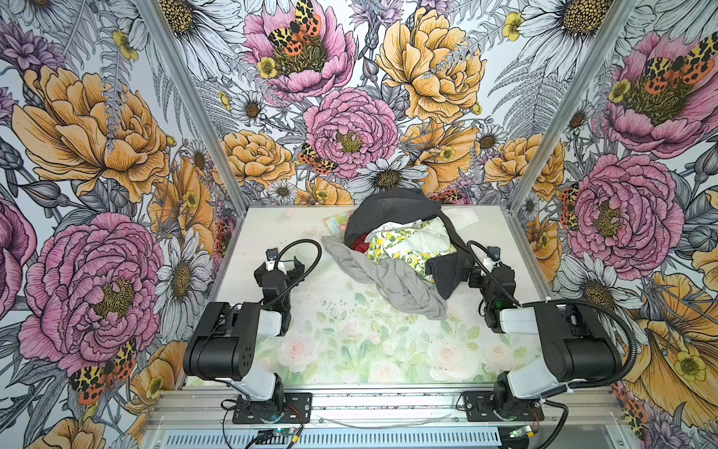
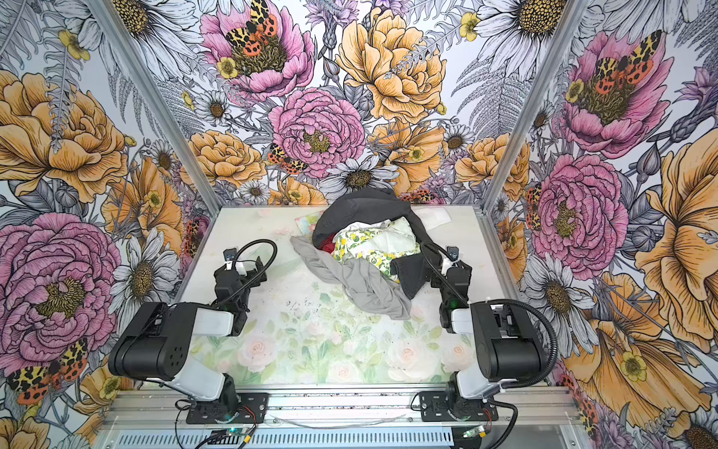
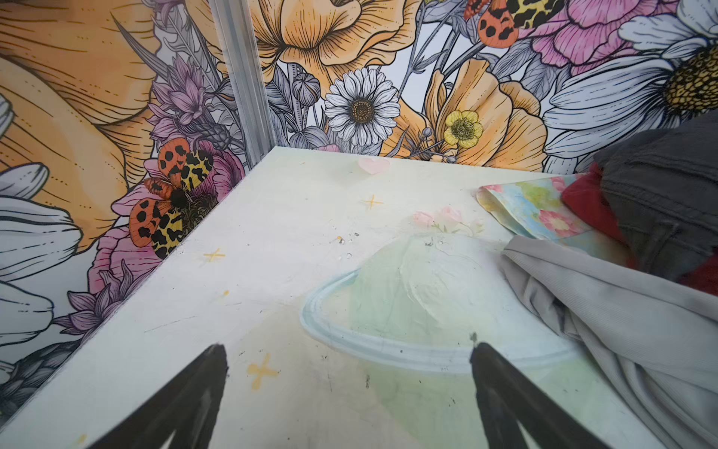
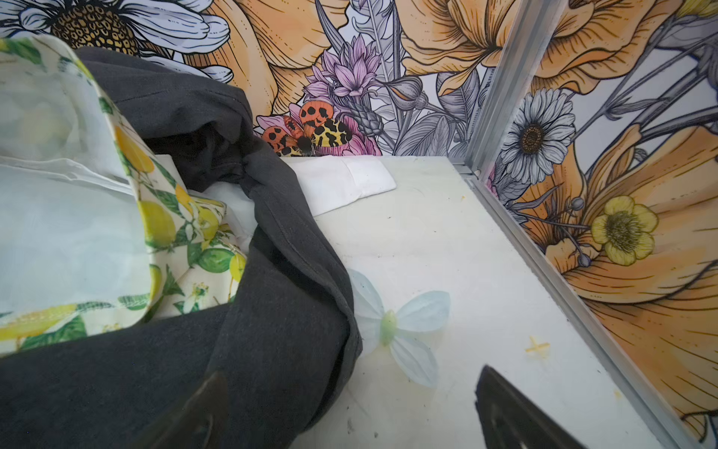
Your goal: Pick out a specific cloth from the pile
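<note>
My left hand (image 3: pixel 347 350) is spread above bare surface (image 3: pixel 272 272). My right hand (image 4: pixel 351 373) is spread too, at the edge of the pile (image 1: pixel 404 241). The deep-red cloth (image 1: pixel 356 244) peeks out under the charcoal garment (image 1: pixel 380 210), beside the light grey garment (image 1: pixel 388 280).

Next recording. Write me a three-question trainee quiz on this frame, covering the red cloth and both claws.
1. True or false: the red cloth lies partly buried in the pile.
2. Which fabric lies closest to the right claw? A) red cloth B) dark charcoal garment C) light grey garment
3. Fill in: the left claw and right claw are both ____, holding nothing.
Key: 1 true; 2 B; 3 open.
</note>
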### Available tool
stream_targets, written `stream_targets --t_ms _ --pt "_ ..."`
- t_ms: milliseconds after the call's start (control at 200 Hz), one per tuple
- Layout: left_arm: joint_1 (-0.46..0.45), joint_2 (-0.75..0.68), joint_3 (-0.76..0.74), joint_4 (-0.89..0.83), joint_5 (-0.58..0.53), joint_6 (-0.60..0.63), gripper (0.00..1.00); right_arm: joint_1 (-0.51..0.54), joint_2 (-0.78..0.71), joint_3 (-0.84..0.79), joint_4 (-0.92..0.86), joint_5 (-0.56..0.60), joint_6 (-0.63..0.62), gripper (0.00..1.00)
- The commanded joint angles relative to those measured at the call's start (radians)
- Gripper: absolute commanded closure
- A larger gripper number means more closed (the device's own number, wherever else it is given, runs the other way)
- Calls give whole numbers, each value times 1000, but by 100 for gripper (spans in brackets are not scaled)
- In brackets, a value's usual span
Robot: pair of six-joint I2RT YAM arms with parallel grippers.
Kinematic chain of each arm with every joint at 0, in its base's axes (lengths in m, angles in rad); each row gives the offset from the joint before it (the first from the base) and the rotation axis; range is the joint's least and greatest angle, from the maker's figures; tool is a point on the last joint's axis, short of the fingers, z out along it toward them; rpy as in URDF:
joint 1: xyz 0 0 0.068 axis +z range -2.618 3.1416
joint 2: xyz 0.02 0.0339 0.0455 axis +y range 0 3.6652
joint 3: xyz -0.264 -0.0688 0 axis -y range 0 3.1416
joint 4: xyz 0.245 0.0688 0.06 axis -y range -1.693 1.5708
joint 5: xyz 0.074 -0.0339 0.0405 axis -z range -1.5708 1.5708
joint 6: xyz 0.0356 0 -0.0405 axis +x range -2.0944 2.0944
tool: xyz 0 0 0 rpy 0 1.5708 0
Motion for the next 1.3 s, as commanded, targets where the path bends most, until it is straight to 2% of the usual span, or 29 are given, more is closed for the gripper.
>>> stream_targets --t_ms 0,695,951,1296 --pt "6 -10 3 31 25 8 1 -3 3 17 13 -3 12 0" --pt "5 -10 3 32 27 8 1 -3 1 18 12 -5 14 1" --pt "44 -15 4 20 57 -28 1 -7 2 19 9 -7 16 0" --pt "16 -11 12 12 21 -9 1 -5 3 19 8 -4 15 0"
